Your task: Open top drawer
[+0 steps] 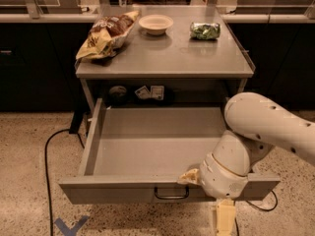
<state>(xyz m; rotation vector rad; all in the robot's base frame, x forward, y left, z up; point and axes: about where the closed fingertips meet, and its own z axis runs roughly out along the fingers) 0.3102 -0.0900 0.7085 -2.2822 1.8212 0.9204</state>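
Camera view looks down on one grey counter (pixel 167 58) with one top drawer (pixel 113 191) below it. We see the drawer standing far out from the frame, its shallow grey tray open to view and its front panel nearest the camera. One small dark wire handle (pixel 171 193) sits at the centre of that panel.

One white arm (pixel 275 127) reaches in from the right, and its rounded wrist (pixel 227 170) covers the right part of the drawer front. Our hand (pixel 225 219) hangs below the wrist, in front of the panel and to the right of the handle, apart from it. The hand is wide open, and we see nothing held in it.

On the counter we count three things: one yellow and brown snack bag (pixel 106 33) at the left, one white bowl (pixel 155 23) near the middle back, and one green packet (pixel 205 31) at the right. On the shelf under the top we count one dark round object (pixel 117 93) and two small pale packets (pixel 150 92) just beside it. One black cable (pixel 47 161) runs over the speckled floor at the left, and one blue tape mark (pixel 69 226) lies near the bottom edge.
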